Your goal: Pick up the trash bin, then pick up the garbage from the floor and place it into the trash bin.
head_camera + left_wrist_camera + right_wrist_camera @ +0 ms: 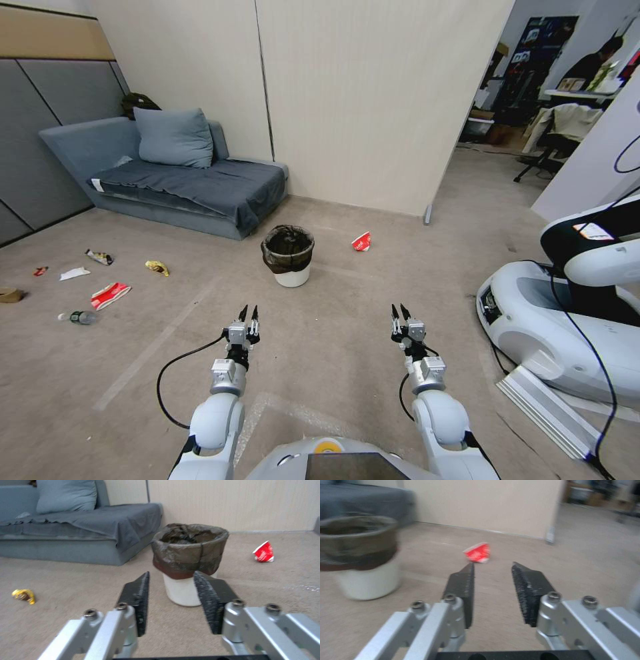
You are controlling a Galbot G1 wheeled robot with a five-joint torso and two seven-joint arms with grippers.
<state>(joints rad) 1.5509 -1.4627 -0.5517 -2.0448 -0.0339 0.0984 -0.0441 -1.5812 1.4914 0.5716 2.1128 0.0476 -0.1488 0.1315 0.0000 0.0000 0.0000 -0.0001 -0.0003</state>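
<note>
The trash bin (289, 256) (188, 562) (361, 556), white with a black liner over its rim, stands upright on the floor ahead. A red-and-white carton (361, 242) (264, 552) (478, 552) lies to its right. More garbage lies at the left: a yellow wrapper (157, 267) (23, 595), a red-and-white carton (109, 294), a clear bottle (78, 317), a white tissue (73, 273), a snack wrapper (99, 257), a tiny red wrapper (41, 271) and a brown scrap (11, 294). My left gripper (248, 312) (171, 576) and right gripper (400, 311) (492, 566) hang open and empty, short of the bin.
A grey sofa (173, 177) with a cushion stands against the back wall at the left. A partition wall (373, 100) rises behind the bin. Another white robot's base (567, 320) with cables sits close on the right. Bare carpet lies between me and the bin.
</note>
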